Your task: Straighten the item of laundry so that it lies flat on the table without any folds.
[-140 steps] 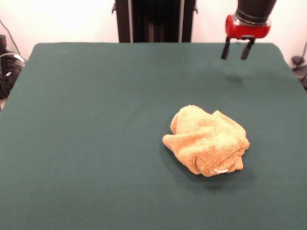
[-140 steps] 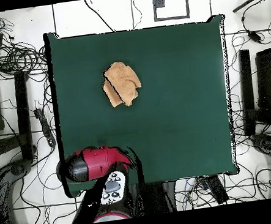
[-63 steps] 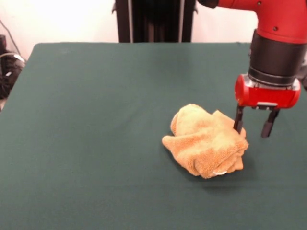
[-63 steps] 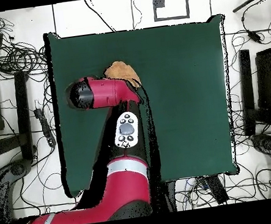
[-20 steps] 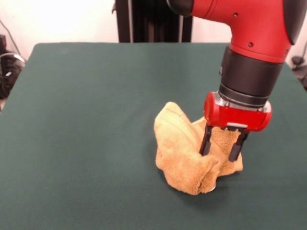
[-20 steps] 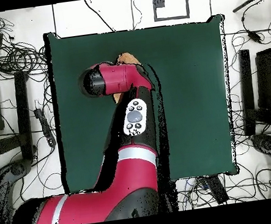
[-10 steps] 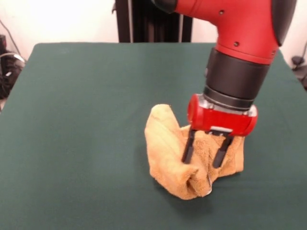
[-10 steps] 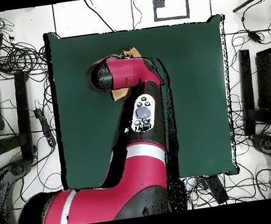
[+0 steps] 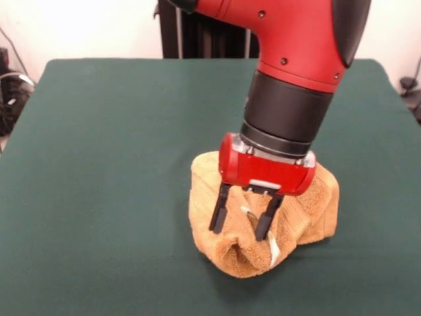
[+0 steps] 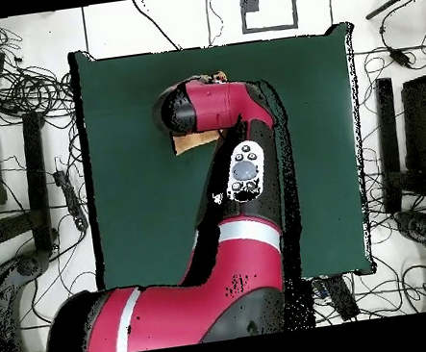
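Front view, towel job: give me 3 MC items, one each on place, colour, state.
1. Where is the hand?
A. Over bare table
B. Just above the towel's heap
C. Drawn back at the top edge

2. What colour is the table cover?
A. Dark green
B. White
C. Red

3. How does the towel lie?
A. Spread flat
B. Bunched in a raised heap
C. Hanging off the table edge

Key: 1 B, the fingers hover above the folds; 2 A, green cloth surrounds the heap; 3 B, folds rise below the hand.
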Action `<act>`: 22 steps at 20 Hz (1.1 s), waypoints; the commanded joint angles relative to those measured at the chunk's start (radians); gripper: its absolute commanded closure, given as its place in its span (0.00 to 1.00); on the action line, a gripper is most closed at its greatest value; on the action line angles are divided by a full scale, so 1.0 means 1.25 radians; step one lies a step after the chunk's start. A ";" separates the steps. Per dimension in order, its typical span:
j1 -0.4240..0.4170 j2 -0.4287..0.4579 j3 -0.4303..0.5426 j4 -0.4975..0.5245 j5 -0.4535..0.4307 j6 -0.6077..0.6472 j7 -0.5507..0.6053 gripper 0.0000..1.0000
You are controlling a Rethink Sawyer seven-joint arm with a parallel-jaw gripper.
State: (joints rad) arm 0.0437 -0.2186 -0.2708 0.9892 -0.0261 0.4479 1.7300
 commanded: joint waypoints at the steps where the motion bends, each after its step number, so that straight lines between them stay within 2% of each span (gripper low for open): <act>1: 0.004 0.030 0.047 -0.003 -0.036 0.031 0.034 0.00; 10: 0.011 0.040 0.049 -0.009 -0.035 0.041 0.063 0.00; 22: 0.007 0.037 0.069 -0.001 -0.032 0.051 0.047 0.00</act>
State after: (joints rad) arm 0.0368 -0.1804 -0.2707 0.9537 -0.0494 0.4477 1.7300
